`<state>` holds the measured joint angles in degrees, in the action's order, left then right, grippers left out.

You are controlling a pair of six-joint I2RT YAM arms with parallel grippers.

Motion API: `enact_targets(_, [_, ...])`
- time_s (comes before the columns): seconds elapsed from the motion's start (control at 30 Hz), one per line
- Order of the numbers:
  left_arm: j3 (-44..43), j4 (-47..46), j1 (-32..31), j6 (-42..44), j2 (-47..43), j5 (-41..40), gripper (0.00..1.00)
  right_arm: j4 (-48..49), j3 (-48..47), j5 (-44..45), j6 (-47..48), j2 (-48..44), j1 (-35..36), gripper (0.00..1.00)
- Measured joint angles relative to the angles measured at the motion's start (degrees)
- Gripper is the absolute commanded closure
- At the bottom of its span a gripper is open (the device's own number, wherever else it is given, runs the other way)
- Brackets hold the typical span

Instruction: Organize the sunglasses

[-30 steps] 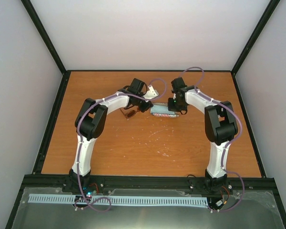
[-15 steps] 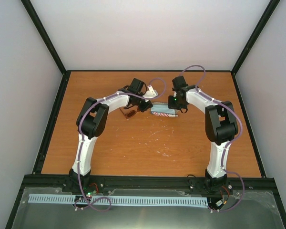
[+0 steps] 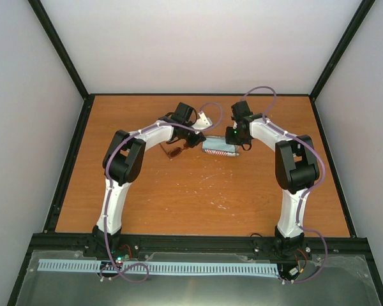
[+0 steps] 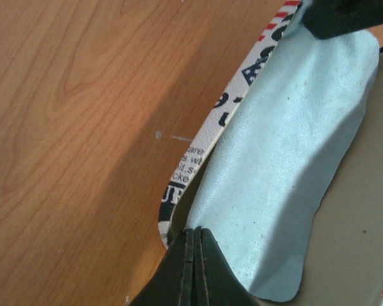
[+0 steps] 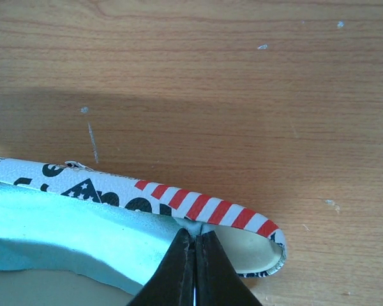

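Nearest the camera, at the bottom of the overhead view, the white left arm (image 3: 117, 191) and the white right arm (image 3: 292, 197) rise from a black rail. They bend inward over the bare front of the orange-brown wooden table (image 3: 198, 197), which is flecked with pale scuffs.

Just above the frame's centre, both arms meet over the oval, flag-printed glasses case (image 5: 198, 205). It lies open, with its beige lining facing up. A light blue, soft square cloth (image 4: 287, 146) is spread across that lining.

The left tool (image 4: 193, 234) has its fingers pressed together at the cloth's upper left corner, right where the printed rim curves. It appears to be pinching that corner, though the dark fingers hide the very edge. The right tool (image 5: 193, 234) is likewise drawn together. The blue fabric lifts up into its tips just inside the red-striped end of the case, so it seems clamped on the cloth.

With one tool at each end, the thin fabric is kept flat rather than bunched. My reading is that the cloth is being laid out or lifted as a sheet.

The sunglasses (image 3: 174, 152), a small pair with a dark reddish-brown frame and tinted lenses, lie on the table left of centre. They sit just beside the case and under the left forearm, and neither tool touches them. They are not yet in the case, so storing them probably comes after the cloth is dealt with.

Beyond the arms, the table's far strip runs to the pale back wall.
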<state>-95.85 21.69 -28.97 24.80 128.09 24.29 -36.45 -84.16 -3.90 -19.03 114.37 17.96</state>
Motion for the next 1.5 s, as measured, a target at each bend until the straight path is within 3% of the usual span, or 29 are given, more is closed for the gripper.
enact_targets(0.43, [-1.4,0.7,0.0,0.0,0.4,0.2,0.98,1.5,2.8,0.7,0.2,-2.5,-0.4,0.97])
enact_targets(1.23, [-1.4,0.7,0.0,-0.4,0.8,0.2,0.78,1.9,3.3,0.7,0.2,-2.7,-0.6,0.97])
enact_targets(1.5, [-1.4,0.7,0.0,-0.7,0.8,-0.2,0.72,1.7,3.2,0.7,-0.1,-2.6,-0.7,0.84])
